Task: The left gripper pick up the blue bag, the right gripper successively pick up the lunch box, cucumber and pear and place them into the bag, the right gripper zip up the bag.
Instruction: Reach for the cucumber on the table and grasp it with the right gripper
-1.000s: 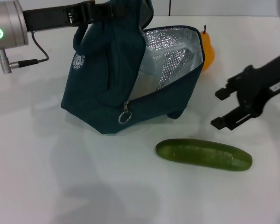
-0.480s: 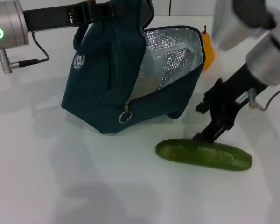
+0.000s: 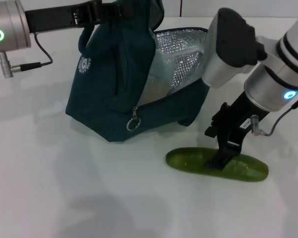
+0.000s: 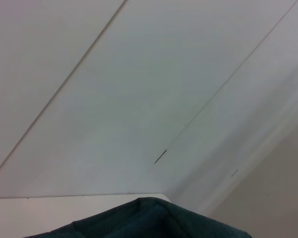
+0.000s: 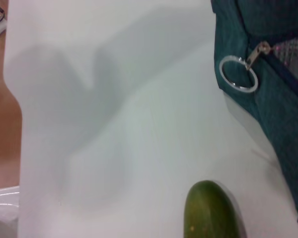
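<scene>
The right end effector [image 3: 222, 157] sits spread open over the cucumber [image 3: 216, 164]. Closing off-centre, it could roll away. The left end effector [image 3: 102, 10] grips the blue bag [image 3: 109, 94].

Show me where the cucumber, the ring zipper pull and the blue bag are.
cucumber [image 3: 188, 160]: head view, its bare left half.
ring zipper pull [image 5: 238, 74]: right wrist view, the ring's lower rim.
blue bag [image 3: 102, 94]: head view, its outer fabric side.

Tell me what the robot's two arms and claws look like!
The left gripper is black, on a black arm with a silver cylindrical wrist, a glowing green ring and a thin black cable. The right gripper is black with two fingers, below a silver and white arm with black bands, a blue light and a small white label.
</scene>
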